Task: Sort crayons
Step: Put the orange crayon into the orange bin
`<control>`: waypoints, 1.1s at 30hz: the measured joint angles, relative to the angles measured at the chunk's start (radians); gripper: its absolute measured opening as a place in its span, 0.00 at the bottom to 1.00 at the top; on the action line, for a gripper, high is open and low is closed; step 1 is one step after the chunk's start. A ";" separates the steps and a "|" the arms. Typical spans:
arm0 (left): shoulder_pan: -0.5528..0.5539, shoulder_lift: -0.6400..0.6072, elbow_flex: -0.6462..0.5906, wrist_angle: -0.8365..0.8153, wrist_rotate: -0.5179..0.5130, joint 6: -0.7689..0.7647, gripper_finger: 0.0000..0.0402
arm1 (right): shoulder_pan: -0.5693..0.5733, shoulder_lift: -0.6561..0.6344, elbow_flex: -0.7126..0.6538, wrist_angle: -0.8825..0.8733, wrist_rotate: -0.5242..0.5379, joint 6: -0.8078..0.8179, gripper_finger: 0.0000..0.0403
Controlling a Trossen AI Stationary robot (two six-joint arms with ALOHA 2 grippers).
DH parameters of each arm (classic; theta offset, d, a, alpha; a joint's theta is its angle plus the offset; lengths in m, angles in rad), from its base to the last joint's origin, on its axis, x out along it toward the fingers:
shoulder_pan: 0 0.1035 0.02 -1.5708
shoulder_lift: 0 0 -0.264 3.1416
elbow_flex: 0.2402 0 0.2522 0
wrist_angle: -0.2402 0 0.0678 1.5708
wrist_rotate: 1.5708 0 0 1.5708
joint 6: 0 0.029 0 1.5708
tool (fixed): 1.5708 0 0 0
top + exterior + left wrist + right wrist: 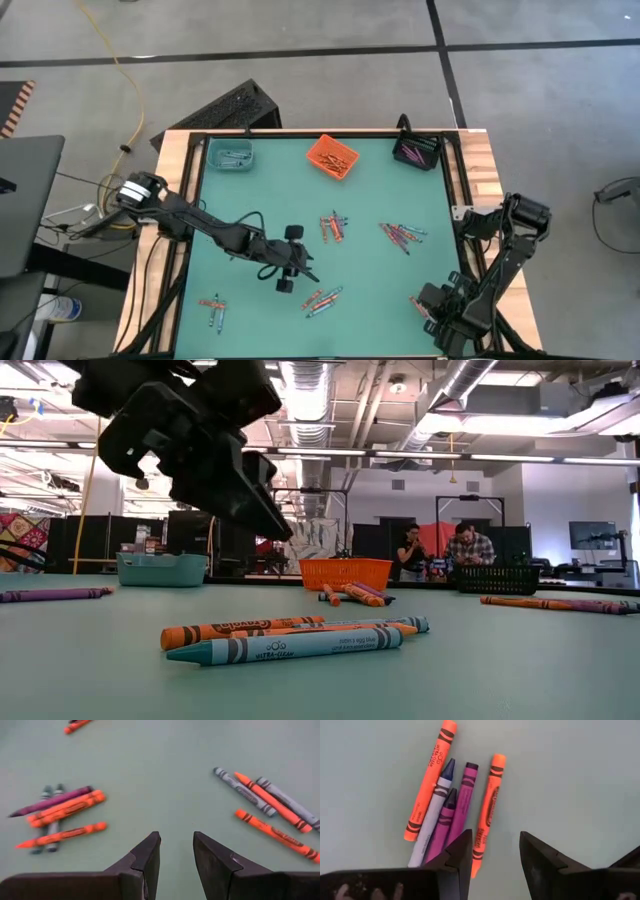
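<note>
Counter (300,200): teal-green top, pale wood edging, black frame.
Bins along the far edge: teal bin (230,154), orange bin (333,157), black bin (417,152).
Crayons (334,227): orange-red, blue-grey and purple-pink, in scattered clumps, each wrapper banded with dark stripes at both ends.
Low view: nearest crayon teal-blue (285,648), with orange ones just behind it.
Right wrist view: two orange, one pale blue-grey, two purple-pink.
Left hand (176,851) and right hand (496,854): dark, near black.
Floor (300,90): grey, crossed by black lines; yellow cable (115,60).
</note>
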 joint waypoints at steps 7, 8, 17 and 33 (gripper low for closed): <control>-0.007 0.017 0.000 0.047 0.013 -0.011 0.27 | 0.000 0.000 0.000 0.006 0.009 -0.001 0.38; -0.010 0.017 0.000 0.053 0.013 -0.011 0.27 | 0.000 0.000 0.000 0.007 0.013 -0.001 0.38; -0.042 0.017 0.000 0.089 0.013 -0.010 0.27 | 0.000 0.000 -0.006 0.017 0.057 -0.001 0.34; -0.073 0.017 0.000 0.091 -0.007 -0.012 0.27 | 0.011 -0.007 -0.121 0.188 0.050 0.036 0.21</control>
